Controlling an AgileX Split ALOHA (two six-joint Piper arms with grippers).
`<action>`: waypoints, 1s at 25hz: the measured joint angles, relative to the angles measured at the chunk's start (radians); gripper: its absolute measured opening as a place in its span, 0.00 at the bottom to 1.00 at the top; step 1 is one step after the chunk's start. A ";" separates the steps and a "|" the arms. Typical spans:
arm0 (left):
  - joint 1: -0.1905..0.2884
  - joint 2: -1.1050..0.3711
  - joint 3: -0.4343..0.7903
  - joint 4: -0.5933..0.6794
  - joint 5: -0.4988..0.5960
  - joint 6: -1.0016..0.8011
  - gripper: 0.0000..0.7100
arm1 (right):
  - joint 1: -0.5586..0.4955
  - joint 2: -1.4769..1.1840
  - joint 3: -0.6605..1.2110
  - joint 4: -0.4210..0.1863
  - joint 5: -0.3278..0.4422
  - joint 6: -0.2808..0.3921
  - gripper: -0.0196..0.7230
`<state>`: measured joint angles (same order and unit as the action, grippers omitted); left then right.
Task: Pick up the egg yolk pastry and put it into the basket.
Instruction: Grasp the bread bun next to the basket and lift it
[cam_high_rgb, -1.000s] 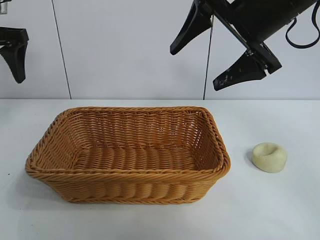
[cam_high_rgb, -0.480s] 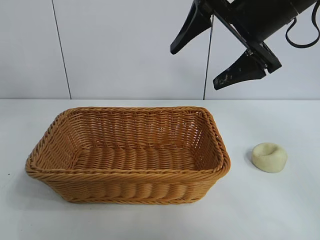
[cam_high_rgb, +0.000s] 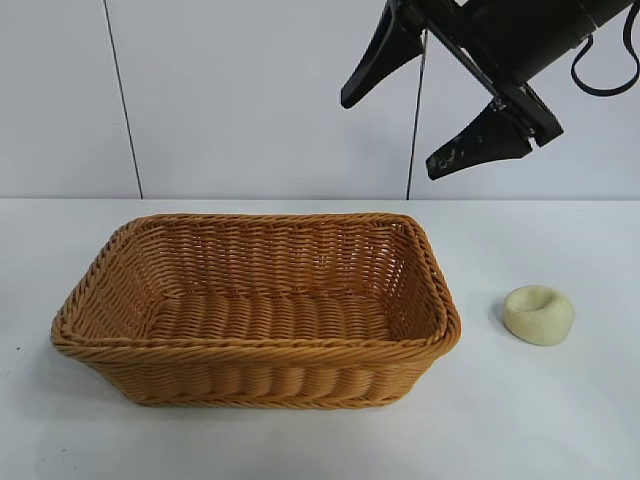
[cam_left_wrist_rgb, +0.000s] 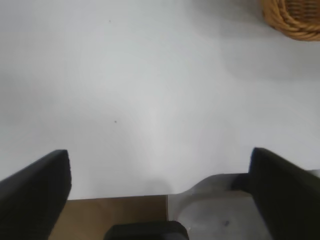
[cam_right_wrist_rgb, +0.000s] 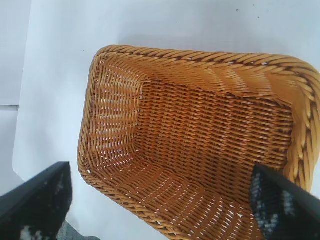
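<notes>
The egg yolk pastry (cam_high_rgb: 539, 314), a small pale cream puck with a dimpled top, lies on the white table to the right of the basket (cam_high_rgb: 250, 345). The orange-brown wicker basket is empty. My right gripper (cam_high_rgb: 390, 137) is open and empty, high above the basket's right end and well above and left of the pastry. The right wrist view looks down into the basket (cam_right_wrist_rgb: 200, 56) between the open right gripper (cam_right_wrist_rgb: 160, 172); the pastry is out of that view. My left gripper (cam_left_wrist_rgb: 160, 160) is open over bare table, out of the exterior view, with a basket corner (cam_left_wrist_rgb: 295, 20) at its view's edge.
The white table (cam_high_rgb: 560, 420) runs around the basket on all sides. A white panelled wall (cam_high_rgb: 250, 100) stands behind it. The table's edge (cam_left_wrist_rgb: 120, 197) shows below the left gripper.
The left gripper, seen at the exterior view's upper left one second ago, has gone out of that view. The right gripper has hardly moved. The pastry and basket are still.
</notes>
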<state>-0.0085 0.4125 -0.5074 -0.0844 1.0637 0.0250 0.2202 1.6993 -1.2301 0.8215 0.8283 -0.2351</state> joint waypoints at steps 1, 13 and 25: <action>0.000 -0.032 0.002 0.000 0.002 0.000 0.98 | 0.000 0.000 0.000 0.000 0.000 0.000 0.95; 0.000 -0.134 0.004 0.000 0.004 0.001 0.98 | 0.000 0.000 0.000 0.000 -0.001 0.000 0.95; -0.054 -0.401 0.004 0.000 0.005 0.001 0.98 | 0.000 0.000 0.000 -0.022 0.003 0.000 0.95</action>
<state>-0.0620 0.0117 -0.5033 -0.0841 1.0690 0.0257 0.2202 1.6993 -1.2301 0.7996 0.8312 -0.2351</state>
